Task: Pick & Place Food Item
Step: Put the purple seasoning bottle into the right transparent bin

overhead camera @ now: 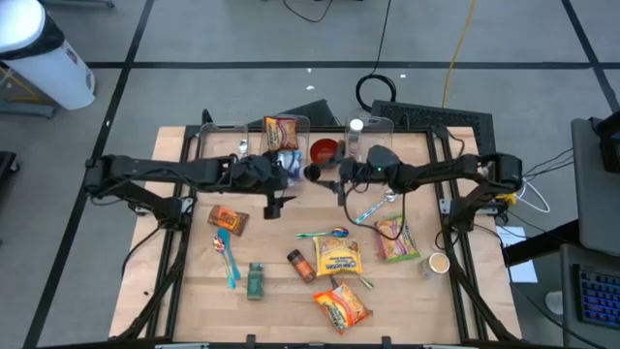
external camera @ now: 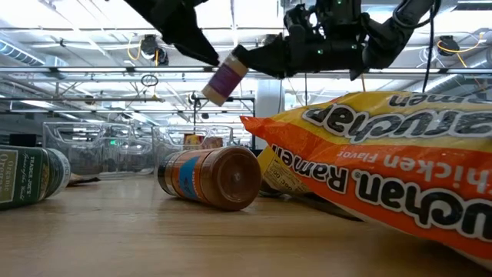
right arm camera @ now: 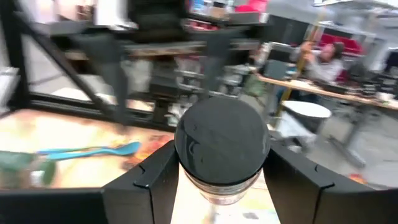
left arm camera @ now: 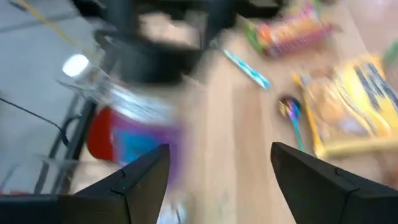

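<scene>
Bright, even overhead light with soft shadows; both wrist views smeared by motion blur.

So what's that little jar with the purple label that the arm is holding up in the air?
The jar is a small spice-type bottle with a purple label, clear body and black cap. It hangs tilted above the table, clear of everything lying on it. The right gripper clamps it at the cap end, a finger on either side. The left gripper is close by, open, not touching it.
</scene>
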You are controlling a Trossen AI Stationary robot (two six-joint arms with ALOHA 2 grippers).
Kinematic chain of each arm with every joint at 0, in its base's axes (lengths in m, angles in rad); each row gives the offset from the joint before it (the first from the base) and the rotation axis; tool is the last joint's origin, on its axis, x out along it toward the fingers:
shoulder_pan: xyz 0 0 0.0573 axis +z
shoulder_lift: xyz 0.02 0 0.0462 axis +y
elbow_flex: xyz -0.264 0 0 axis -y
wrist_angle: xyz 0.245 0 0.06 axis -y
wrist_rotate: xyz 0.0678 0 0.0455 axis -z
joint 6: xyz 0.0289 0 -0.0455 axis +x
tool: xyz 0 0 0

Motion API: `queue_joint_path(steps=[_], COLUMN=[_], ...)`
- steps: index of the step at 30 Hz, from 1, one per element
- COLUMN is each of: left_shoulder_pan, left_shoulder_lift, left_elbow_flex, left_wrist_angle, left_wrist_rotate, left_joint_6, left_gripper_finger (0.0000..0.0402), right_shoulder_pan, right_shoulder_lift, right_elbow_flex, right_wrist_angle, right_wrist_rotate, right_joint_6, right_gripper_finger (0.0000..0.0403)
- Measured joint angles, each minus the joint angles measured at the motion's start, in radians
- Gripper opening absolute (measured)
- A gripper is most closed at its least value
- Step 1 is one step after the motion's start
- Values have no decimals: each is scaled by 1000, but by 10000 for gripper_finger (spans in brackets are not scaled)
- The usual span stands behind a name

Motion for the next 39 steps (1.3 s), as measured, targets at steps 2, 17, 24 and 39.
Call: queue_joint_path(steps=[2, 17, 24, 39], left_shoulder_pan=[-12, -52, -49, -49], left_shoulder_lift=[0, -191, -390, -518], left_elbow_flex=[44, 9, -289, -718], left_wrist_angle=[-115, -266, 40, 516], left_wrist_rotate=[3, 149, 157, 159], left_joint_6=[-6, -89, -103, -309], left_gripper_finger=[282, 282, 282, 282], right_shoulder_pan=[-10, -165, -250, -311], right_shoulder_lift=[-44, -417, -412, -282], right_elbow_flex=[0, 36, 113, 117], right_wrist_angle=[-61, -587, -777, -973], right_wrist_rotate=[42, 177, 176, 167], right_joint_6=[-11, -81, -79, -26], right_gripper_finger=[190, 190, 190, 190])
